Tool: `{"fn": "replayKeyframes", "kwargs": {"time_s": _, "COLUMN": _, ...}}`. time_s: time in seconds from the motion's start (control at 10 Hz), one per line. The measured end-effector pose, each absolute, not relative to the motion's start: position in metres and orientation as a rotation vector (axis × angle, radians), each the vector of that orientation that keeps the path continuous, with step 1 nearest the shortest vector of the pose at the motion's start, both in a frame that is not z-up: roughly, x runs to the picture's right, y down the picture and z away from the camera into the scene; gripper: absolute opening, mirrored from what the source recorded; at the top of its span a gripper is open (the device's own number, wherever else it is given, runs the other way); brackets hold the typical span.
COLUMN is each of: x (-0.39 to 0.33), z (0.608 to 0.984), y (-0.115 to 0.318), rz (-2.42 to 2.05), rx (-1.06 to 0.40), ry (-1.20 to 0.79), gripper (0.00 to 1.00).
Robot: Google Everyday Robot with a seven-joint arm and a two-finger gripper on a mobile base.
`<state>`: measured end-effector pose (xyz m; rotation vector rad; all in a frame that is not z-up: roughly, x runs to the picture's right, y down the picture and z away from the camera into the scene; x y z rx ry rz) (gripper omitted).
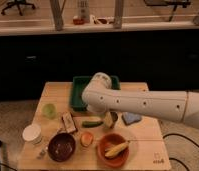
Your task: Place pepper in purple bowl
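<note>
The pepper (92, 122), slim and dark green, lies flat on the wooden table (143, 132) near its middle. The purple bowl (61, 146) stands at the front left, below and to the left of the pepper, and looks empty. My white arm (143, 104) reaches in from the right and bends down over the table. My gripper (111, 119) hangs just to the right of the pepper's right end, well above the table. It holds nothing that I can see.
An orange bowl (113, 150) with a yellow corn-like piece (117, 148) stands at the front, right of the purple bowl. A green tray (79, 94) is at the back, partly behind my arm. A pale green cup (49, 110), white cup (32, 133), snack packet (68, 122) and blue object (131, 118) stand around.
</note>
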<state>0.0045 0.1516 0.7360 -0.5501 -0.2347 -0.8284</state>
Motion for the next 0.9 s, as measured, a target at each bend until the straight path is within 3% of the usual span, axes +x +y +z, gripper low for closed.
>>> {"fn": "replayKeyframes", "kwargs": {"time_s": 0.9, "x": -0.010, "z": 0.792, "y": 0.184, "rz": -0.759, "rx": -0.548, "ry": -0.321, "gripper": 0.80}}
